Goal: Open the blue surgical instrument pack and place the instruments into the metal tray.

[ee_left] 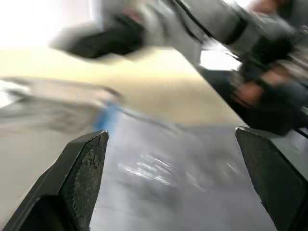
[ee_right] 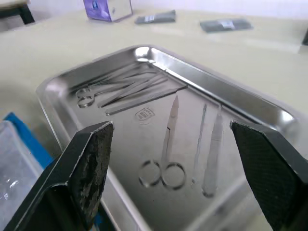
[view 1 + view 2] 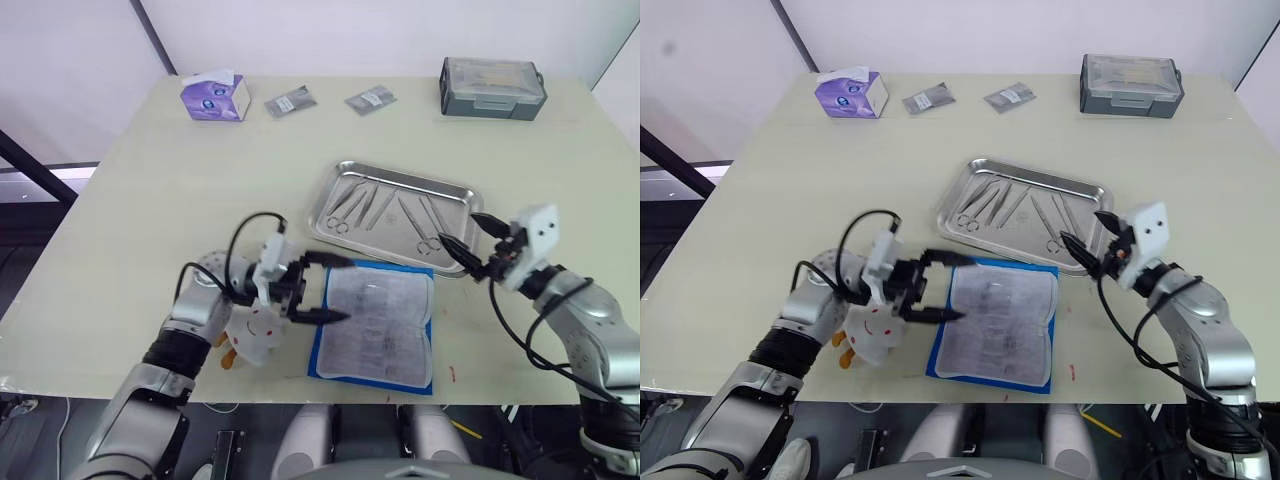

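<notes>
My left gripper [image 3: 330, 288] hovered above the table, fingers spread wide, tips over the left edge of the pack [image 3: 377, 325]. The pack lay flat and opened, pale lining up, just in front of the tray [image 3: 342, 174]. My left wrist view was smeared, so I couldn't tell whether the fingers touched the pack. My right gripper [image 3: 466, 240] hovered at the tray's near right corner, fingers wide apart, holding nothing. The instruments [image 2: 167, 139] lay inside the tray. Farther back sat a tissue box [image 3: 214, 97], two packets [image 3: 291, 102] and a grey box [image 3: 492, 87].
</notes>
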